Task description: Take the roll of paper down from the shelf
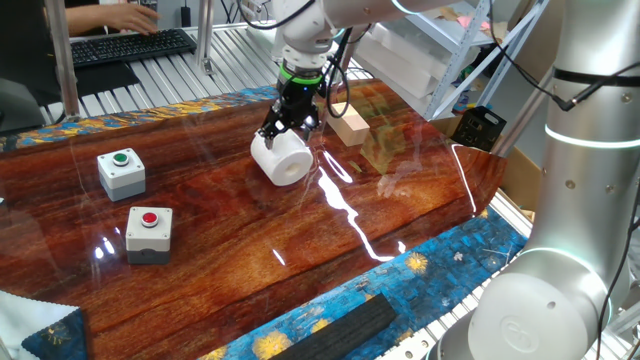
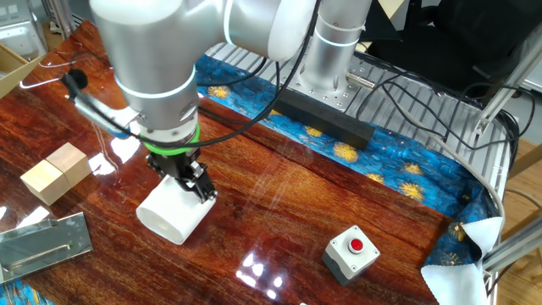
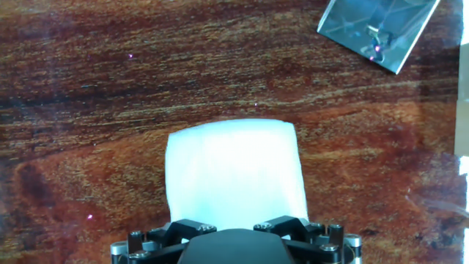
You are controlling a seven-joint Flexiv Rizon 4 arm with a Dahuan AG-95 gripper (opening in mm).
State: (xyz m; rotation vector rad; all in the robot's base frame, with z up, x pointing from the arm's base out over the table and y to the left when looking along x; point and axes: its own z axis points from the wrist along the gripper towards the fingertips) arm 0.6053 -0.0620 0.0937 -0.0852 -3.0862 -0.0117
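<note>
Roll of paper [image 1: 283, 160] lying on its side on the dark wooden table [image 1: 240, 230], tilted, one flat end turned toward the near edge. Gripper [image 1: 290, 122] directly above it, black fingers [image 2: 200, 180] down against the roll's upper rear part; cannot tell whether pinching it or merely resting on it. Same roll [image 2: 172, 213] in the other fixed view, white and fat, beneath the arm's green-ringed wrist. In the hand view, roll [image 3: 234, 172] as a white block straight ahead of the gripper body [image 3: 234, 246], fingertips hidden. Pale wooden block [image 1: 350, 128] just behind the roll, near but apart. Green push-button box [image 1: 121, 171] and red push-button box [image 1: 148, 233] well off to the side. Flat metal plate [image 2: 44, 246] on the table near the roll. Grey rack with white boxes [image 1: 420, 50] at the far corner.
</note>
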